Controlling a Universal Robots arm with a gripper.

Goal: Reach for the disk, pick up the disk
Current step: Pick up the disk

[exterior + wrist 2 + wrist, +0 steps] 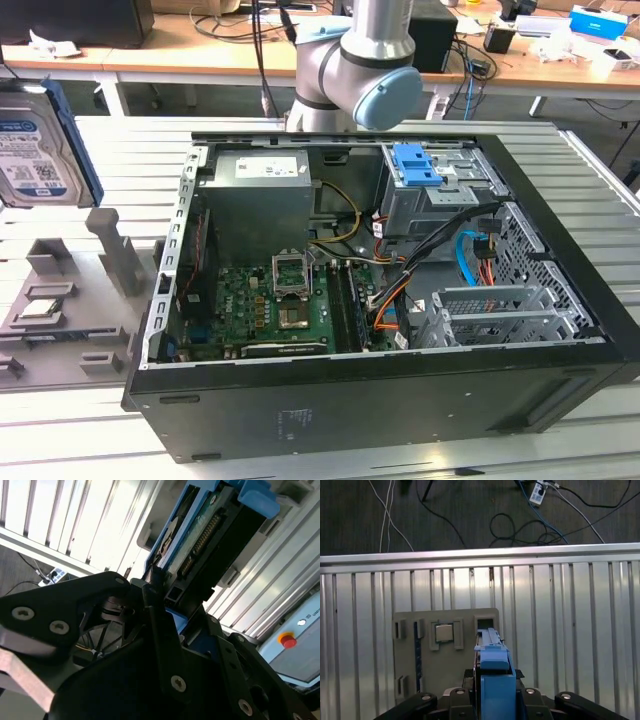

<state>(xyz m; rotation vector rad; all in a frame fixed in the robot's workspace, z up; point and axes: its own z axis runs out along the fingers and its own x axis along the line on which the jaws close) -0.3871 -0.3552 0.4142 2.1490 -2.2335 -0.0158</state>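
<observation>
The disk (35, 145) is a flat silver drive with a white-and-blue label and a blue side frame. It hangs upright at the exterior view's far left, above the grey holder plate (60, 300). In the first wrist view its blue frame edge (495, 672) stands between the black fingers of my gripper (495, 700), over the same plate (420, 680). The second wrist view shows the disk's connector edge (200, 540) and blue frame running out from my gripper (167, 600), one black finger (155, 625) pressed against its side. My gripper is shut on the disk.
An open black computer case (380, 400) lies on the slatted metal table (600, 180), with a blue latch piece on a grey cage (415, 165) inside. The arm's elbow (360, 70) rises behind it. A small silver chip (443, 632) sits in the plate. A red button (287, 640) lies nearby.
</observation>
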